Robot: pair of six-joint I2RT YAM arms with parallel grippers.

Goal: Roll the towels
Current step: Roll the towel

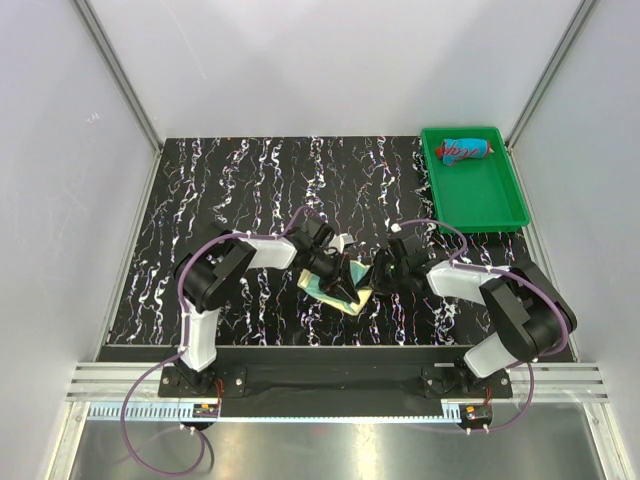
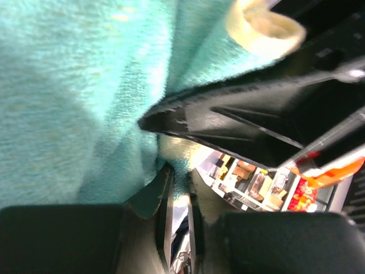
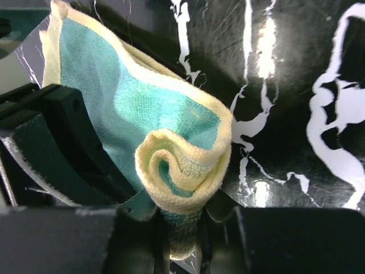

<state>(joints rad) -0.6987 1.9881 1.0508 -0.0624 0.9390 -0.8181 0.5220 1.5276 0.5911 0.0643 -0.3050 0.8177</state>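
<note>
Left gripper (image 2: 177, 225) and right gripper (image 3: 181, 228) both pinch the yellow towel (image 3: 165, 108), part-curled between them, while the blue towel (image 1: 466, 150) lies rolled in the tray (image 1: 500, 205) beyond the right one; next, I'd guess, both must wind evenly.

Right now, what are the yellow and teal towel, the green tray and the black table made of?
The yellow and teal towel looks like soft terry or microfibre cloth: fuzzy pile, stitched hem. The green tray seems smooth moulded plastic, with even colour and a raised rim. The table looks glossy and marble-patterned; its true material isn't clear.
</note>
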